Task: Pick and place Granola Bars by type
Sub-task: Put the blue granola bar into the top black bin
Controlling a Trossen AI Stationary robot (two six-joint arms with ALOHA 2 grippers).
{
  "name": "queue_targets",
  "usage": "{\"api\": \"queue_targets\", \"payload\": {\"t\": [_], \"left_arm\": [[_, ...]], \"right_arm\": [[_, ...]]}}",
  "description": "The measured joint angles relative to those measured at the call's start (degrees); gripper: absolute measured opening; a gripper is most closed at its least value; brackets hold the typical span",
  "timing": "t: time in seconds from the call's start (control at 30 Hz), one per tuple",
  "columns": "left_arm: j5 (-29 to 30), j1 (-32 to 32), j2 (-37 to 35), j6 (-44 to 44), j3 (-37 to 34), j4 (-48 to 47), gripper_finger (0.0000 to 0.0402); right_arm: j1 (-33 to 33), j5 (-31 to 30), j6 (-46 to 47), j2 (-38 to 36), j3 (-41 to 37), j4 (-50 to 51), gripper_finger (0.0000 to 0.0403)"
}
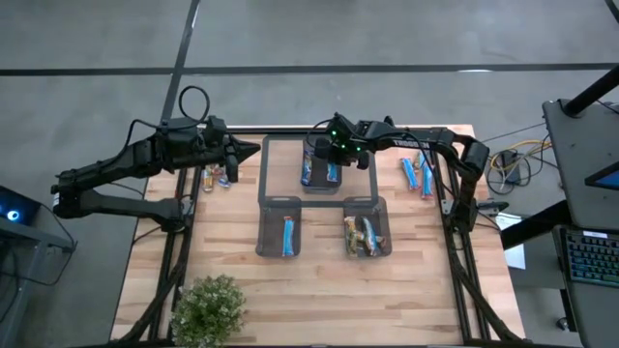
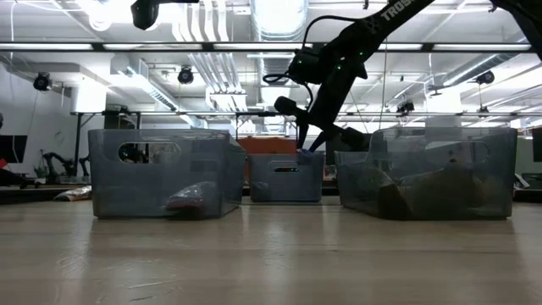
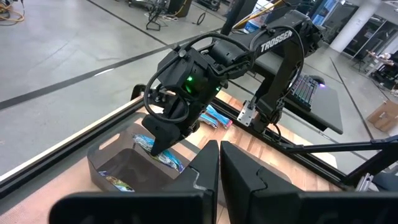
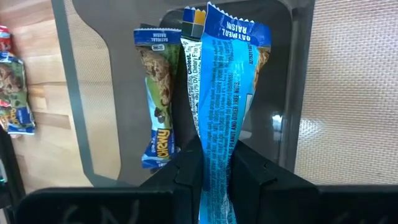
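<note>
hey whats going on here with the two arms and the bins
The right tool is shut on a blue granola bar, holding it over the far bin, where another blue bar already lies. The left tool waits shut beside that bin. More bars lie loose on the table.

Blue granola bar (image 4: 225, 106) hangs upright — above another bar (image 4: 157, 99) in bin.

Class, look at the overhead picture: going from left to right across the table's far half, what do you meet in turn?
Left gripper, shut → loose bars on the table → far bin with the right gripper holding a blue bar over it → blue bars beside the right arm.
</note>
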State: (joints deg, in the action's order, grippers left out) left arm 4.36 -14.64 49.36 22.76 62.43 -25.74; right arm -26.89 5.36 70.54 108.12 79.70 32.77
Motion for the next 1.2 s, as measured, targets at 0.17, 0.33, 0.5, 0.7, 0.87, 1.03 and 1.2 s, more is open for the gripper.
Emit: {"api": "queue_targets", "payload": {"t": [0.17,0.33,0.5,0.7,0.87,1.03,1.2], "left_arm": [[0.02,-0.01,0.0,-0.02,0.0,0.0,0.0],[0.0,0.01,0.0,-0.02,0.0,0.0,0.0],[0.01,0.01,0.0,-0.02,0.0,0.0,0.0],[0.02,0.01,0.0,-0.02,0.0,0.0,0.0],[0.0,-0.01,0.0,-0.02,0.0,0.0,0.0],[0.0,0.01,0.0,-0.02,0.0,0.0,0.0],[0.0,-0.01,0.0,-0.02,0.0,0.0,0.0]], "right_arm": [[0.0,-0.6,0.0,0.0,0.0,0.0,0.0052],[0.0,-0.6,0.0,0.0,0.0,0.0,0.0052],[0.0,-0.6,0.0,0.0,0.0,-0.01,0.0052],[0.0,-0.58,0.0,0.0,0.0,-0.02,0.0052],[0.0,-0.81,-0.02,0.0,0.0,-0.01,0.0052],[0.0,-0.84,-0.02,0.0,0.0,0.0,0.0052],[0.0,-0.83,0.93,0.0,0.0,0.03,0.0064]]}}
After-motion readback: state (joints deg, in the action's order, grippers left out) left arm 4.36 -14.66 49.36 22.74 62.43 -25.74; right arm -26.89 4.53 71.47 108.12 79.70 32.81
